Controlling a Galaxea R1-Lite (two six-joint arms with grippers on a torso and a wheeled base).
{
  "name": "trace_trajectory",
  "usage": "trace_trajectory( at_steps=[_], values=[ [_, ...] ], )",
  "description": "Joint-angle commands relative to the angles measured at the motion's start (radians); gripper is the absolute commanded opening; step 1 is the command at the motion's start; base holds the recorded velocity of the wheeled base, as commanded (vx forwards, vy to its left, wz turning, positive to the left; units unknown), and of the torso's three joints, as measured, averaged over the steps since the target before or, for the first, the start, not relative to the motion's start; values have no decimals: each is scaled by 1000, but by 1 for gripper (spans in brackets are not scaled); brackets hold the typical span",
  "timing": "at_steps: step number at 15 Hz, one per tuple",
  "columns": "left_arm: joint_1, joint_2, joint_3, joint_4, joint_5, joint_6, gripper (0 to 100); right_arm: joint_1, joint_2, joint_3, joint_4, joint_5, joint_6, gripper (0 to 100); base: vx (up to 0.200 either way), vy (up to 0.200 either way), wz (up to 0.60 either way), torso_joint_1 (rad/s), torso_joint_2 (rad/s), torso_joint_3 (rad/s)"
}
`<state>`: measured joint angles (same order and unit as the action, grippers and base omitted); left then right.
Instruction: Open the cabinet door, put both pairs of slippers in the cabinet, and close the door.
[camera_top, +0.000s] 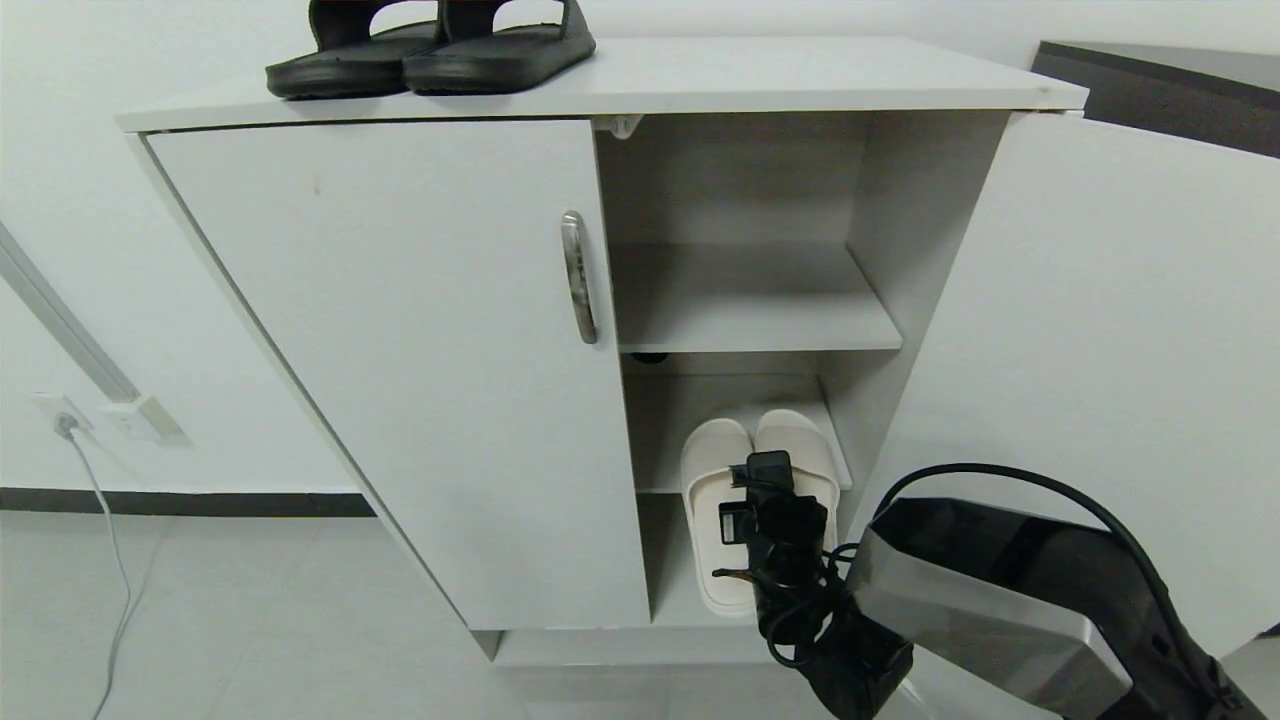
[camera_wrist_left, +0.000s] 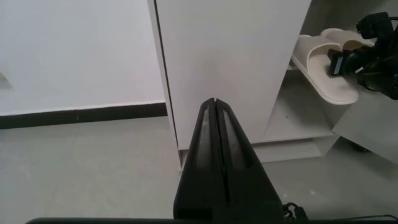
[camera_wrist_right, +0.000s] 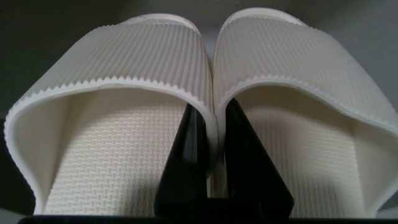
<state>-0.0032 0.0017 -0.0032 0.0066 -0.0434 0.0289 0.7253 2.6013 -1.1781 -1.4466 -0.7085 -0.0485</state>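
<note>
- Held the white slippers (camera_top: 715, 450) in the right gripper (camera_wrist_right: 214, 155), clenched on their two touching inner walls.
- Had that pair inside the cabinet (camera_top: 800, 75), past the open right door (camera_top: 1100, 350). Toes lay over the lower shelf (camera_top: 660, 440) and heels stuck out beyond its front edge, with the long axis running front to back.
- Kept the left gripper (camera_wrist_left: 214, 106) pressed shut on nothing, low in front of the closed left door (camera_top: 400, 350).
- Found the black slippers (camera_top: 430, 55) side by side on the cabinet top, near ends at its front edge, well above and to the left of the right gripper.
- Judged the left arm nearer to them sideways, though far below.
</note>
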Motion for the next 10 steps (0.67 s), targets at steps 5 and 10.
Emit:
trace_trajectory(
  at_steps=[5,10],
  values=[
    [0,0,0,0,2,-4,0,-40,-6,-132,153,58,50,0,0,0,0,0,0,0],
    [0,0,0,0,2,-4,0,-49,-6,-265,348,96,78,0,0,0,0,0,0,0]
  ],
)
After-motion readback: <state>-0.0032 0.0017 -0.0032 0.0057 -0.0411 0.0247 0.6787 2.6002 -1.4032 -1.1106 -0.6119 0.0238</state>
